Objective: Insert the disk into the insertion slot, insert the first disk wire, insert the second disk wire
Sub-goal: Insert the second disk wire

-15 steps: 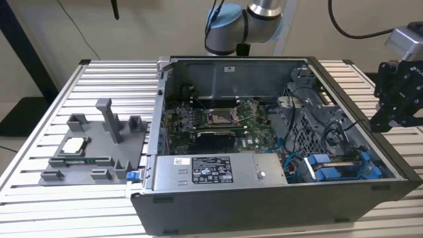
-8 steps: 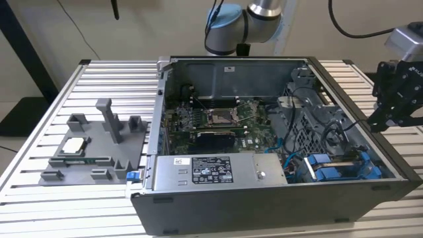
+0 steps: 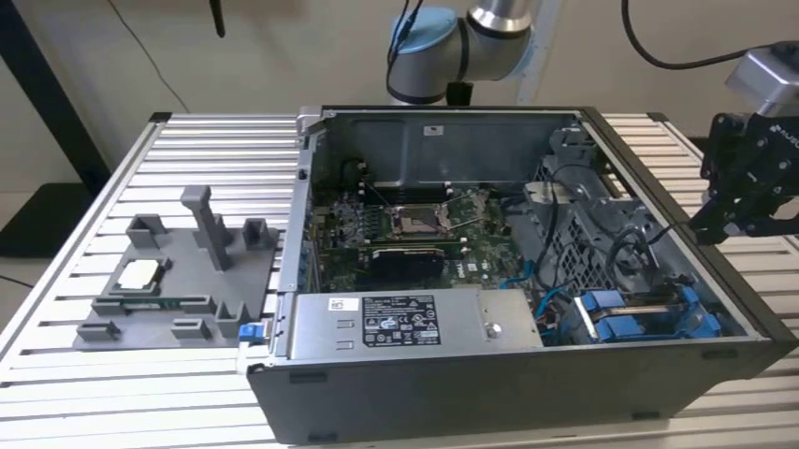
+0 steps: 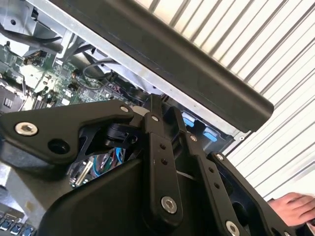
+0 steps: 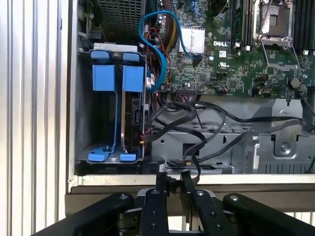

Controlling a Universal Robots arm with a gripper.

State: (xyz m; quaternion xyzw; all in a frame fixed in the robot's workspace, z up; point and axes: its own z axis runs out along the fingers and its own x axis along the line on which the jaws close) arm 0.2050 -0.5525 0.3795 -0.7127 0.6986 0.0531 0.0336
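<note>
The disk [image 3: 620, 315] in its bright blue carrier stands on edge inside the insertion slot [image 3: 680, 304], at the front corner of the open case on the exterior view's right. The first wrist view shows the disk's [image 5: 118, 78] blue clips and the slot's dark wall [image 5: 84, 118]. A blue wire [image 5: 156, 46] and black wires [image 5: 189, 123] run loose beside the bay. My gripper [image 3: 724, 220] hangs outside the case's wall, on the exterior view's right, above the rim. In both wrist views its fingers [image 5: 174, 181] [image 4: 162, 105] are partly open with nothing between them.
A silver box [image 3: 399, 323] with a label fills the case's front. The motherboard [image 3: 413, 229] lies behind it. A grey fixture [image 3: 175, 271] with small parts stands on the slatted table [image 3: 75, 374]. A person's hand [image 4: 294, 204] shows near the gripper.
</note>
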